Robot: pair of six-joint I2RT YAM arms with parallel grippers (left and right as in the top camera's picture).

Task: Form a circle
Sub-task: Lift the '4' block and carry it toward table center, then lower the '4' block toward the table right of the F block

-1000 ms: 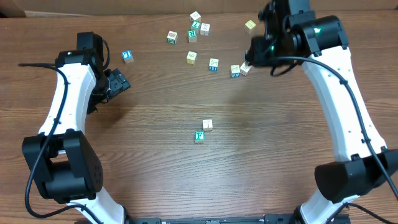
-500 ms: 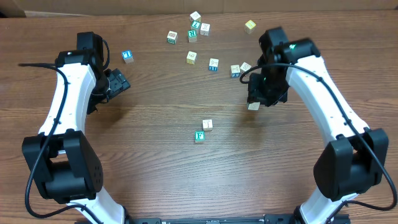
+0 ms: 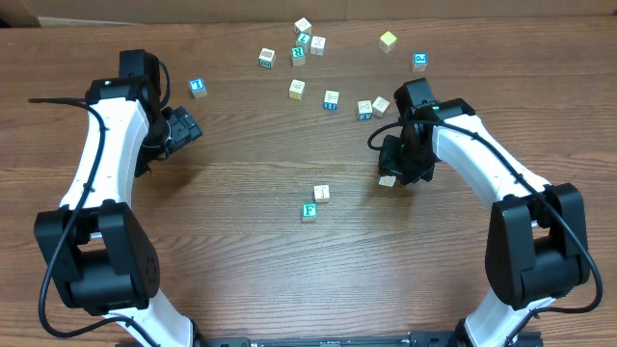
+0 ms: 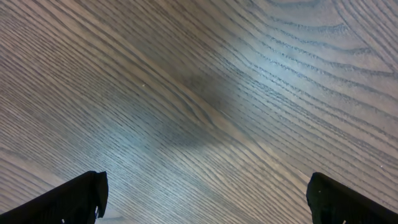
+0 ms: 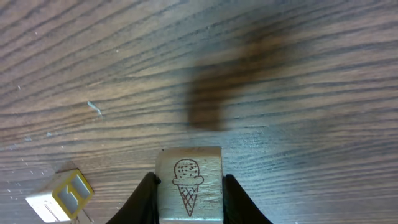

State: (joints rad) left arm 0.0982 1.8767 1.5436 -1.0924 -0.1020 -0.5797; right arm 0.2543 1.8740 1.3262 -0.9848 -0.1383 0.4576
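Observation:
No circle shows; the cubes lie scattered. A cream cube with an ice-cream drawing (image 5: 189,183) sits between the fingers of my right gripper (image 5: 189,193), shut on it just above the wood. From overhead that held cube (image 3: 388,180) and right gripper (image 3: 393,173) are right of centre. A cream cube (image 3: 321,194) and a green-faced cube (image 3: 309,212) lie close together at mid-table, left of the held one. My left gripper (image 3: 183,127) stands open at the left, and in its wrist view the left gripper (image 4: 208,199) has only bare wood between its fingers.
Several loose cubes (image 3: 297,89) are scattered along the back of the table, with a blue one (image 3: 198,87) near the left arm and another blue one (image 3: 419,61) at the back right. A yellow-faced cube (image 5: 60,196) lies left of the right fingers.
My right gripper has carried the ice-cream cube from the back cluster down toward mid-table. The left arm has not moved.

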